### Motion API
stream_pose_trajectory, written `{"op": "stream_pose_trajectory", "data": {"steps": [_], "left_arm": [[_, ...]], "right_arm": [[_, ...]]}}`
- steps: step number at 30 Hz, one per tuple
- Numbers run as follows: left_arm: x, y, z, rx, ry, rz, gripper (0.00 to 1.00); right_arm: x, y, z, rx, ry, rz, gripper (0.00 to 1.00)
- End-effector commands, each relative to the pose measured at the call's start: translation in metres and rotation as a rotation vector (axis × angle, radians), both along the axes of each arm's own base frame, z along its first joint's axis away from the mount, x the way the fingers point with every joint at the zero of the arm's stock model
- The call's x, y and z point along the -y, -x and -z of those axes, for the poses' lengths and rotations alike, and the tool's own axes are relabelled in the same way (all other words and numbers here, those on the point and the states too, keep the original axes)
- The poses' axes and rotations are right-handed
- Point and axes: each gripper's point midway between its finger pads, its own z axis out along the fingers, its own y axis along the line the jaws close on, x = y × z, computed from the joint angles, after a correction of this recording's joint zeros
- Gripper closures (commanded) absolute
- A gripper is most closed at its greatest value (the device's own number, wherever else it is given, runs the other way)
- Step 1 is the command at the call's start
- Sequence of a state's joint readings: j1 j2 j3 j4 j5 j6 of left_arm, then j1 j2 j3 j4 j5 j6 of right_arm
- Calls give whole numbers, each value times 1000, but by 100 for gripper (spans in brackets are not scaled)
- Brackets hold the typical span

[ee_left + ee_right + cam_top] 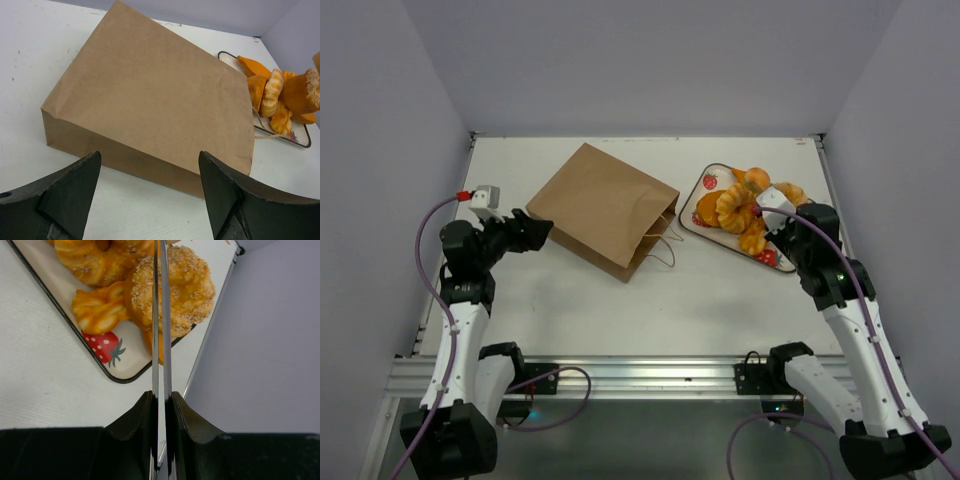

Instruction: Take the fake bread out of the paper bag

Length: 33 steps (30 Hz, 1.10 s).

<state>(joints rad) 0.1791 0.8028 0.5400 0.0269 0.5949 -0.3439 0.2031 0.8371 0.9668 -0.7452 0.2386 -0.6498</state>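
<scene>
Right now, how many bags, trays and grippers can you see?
Bag: 1
Tray: 1
Grippers: 2 (left gripper open, right gripper shut)
Total: 4

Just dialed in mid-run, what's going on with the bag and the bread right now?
The paper bag lies on its side mid-table, with its handles and mouth toward the tray on the right, where the fake bread pieces are piled. The left pincer is open at the bag's closed bottom end, not gripping it. The right pincer is shut over the bread on the tray, holding a piece of fake bread. Whether the bag holds any bread can't be told.
</scene>
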Motion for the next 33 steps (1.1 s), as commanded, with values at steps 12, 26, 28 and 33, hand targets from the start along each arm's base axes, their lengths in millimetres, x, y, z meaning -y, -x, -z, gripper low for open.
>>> {"op": "stream_pose_trajectory", "data": {"steps": [12,26,28,33], "left_arm": [[5,0,-3,28,-28,25,18],[8,0,-2,24,-28,36,17],[8,1,-3,26,-28,36,18],[8,1,-4,29,-30,35,18]], "right_arm": [[41,41,-32,149,-8,172,94],[46,48,15,25,43,169,89],[46,46,18,16,49,172,88],[49,42,20,12,60,191,80]]}}
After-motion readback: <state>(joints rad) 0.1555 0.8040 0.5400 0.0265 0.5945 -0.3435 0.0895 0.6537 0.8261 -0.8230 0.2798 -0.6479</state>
